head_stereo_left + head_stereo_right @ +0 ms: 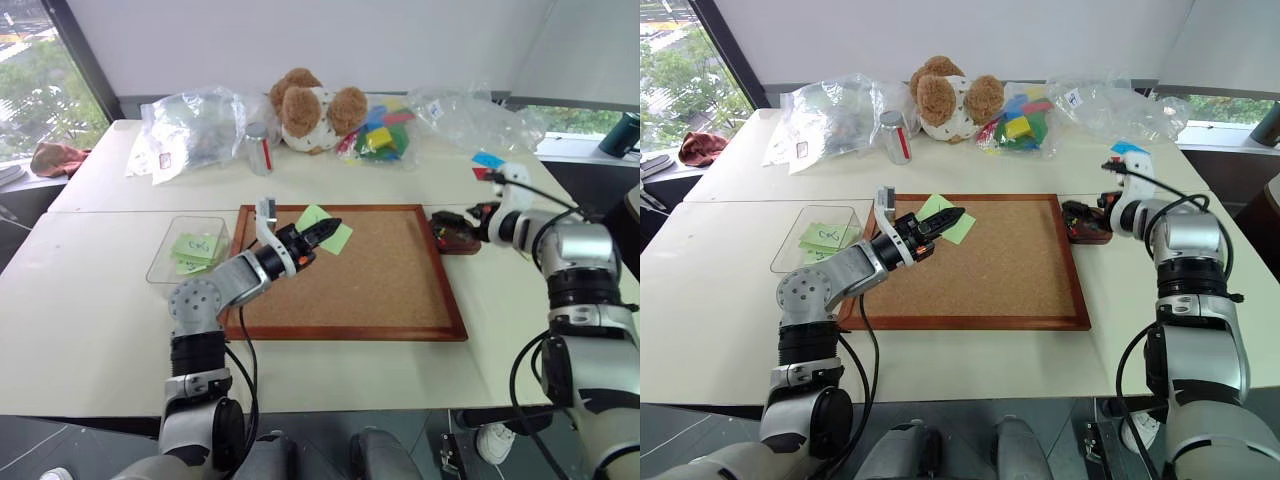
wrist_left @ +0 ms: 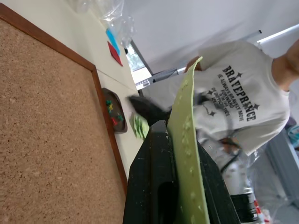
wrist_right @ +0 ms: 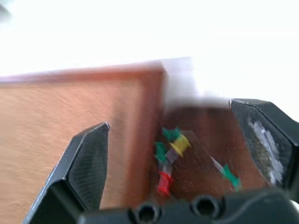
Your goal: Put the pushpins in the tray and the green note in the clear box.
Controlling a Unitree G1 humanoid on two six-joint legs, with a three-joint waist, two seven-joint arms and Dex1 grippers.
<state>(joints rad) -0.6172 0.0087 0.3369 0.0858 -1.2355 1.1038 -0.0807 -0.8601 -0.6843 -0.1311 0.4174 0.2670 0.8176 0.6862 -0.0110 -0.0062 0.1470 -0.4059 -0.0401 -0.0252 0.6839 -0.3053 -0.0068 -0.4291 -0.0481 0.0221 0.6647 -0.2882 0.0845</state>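
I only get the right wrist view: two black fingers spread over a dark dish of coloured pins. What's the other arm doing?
Observer: The left gripper is shut on a green note, held over a cork board.
Operator: Where could that note go?
Observer: A clear box sits just left of the board, with other green slips inside.
Operator: Anyone nearby?
Observer: A person in a white printed T-shirt stands near the right arm.

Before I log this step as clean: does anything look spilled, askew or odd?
Nothing spilled. The pushpins lie in the tray, and the left gripper holds the green note above the cork board.
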